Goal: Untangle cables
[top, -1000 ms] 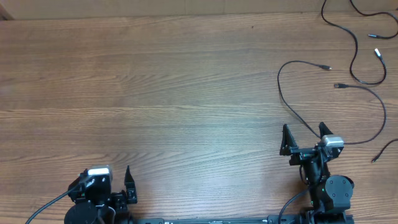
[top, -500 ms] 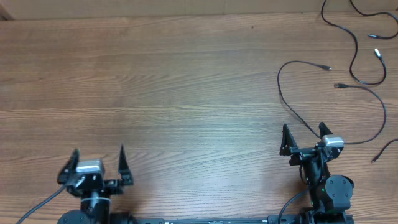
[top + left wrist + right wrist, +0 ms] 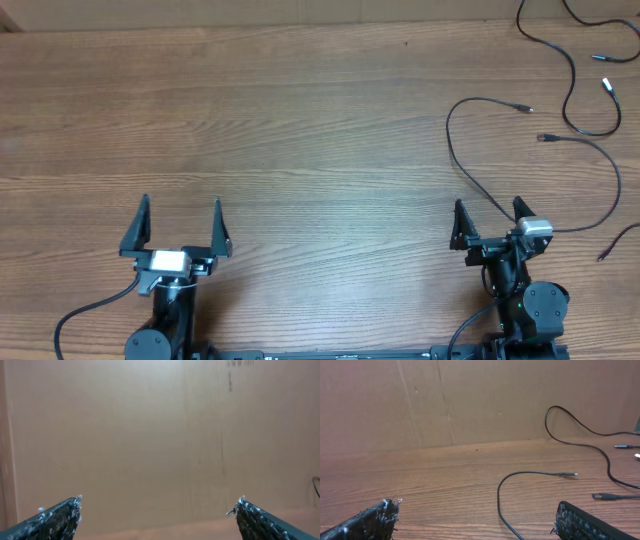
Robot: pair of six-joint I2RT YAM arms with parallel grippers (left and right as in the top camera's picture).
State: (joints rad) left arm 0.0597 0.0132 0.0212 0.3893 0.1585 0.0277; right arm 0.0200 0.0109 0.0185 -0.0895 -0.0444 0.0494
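Several thin black cables (image 3: 575, 90) lie spread over the far right of the wooden table, with small plug ends. One cable (image 3: 470, 105) loops from a plug near the middle right down toward my right gripper (image 3: 487, 210). That gripper is open and empty at the front right, with the loop (image 3: 502, 495) running between its fingers in the right wrist view (image 3: 475, 515). My left gripper (image 3: 180, 208) is open and empty at the front left, far from the cables. In the left wrist view (image 3: 159, 510) it faces a cardboard wall.
A brown cardboard wall (image 3: 470, 400) stands along the table's far edge. The wooden table (image 3: 280, 140) stretches bare between the two arms. Thicker black wires (image 3: 90, 310) trail from the arm bases at the front edge.
My left arm has risen and swung forward, its open fingers now pointing out over the table. The right arm and the cables have not moved.
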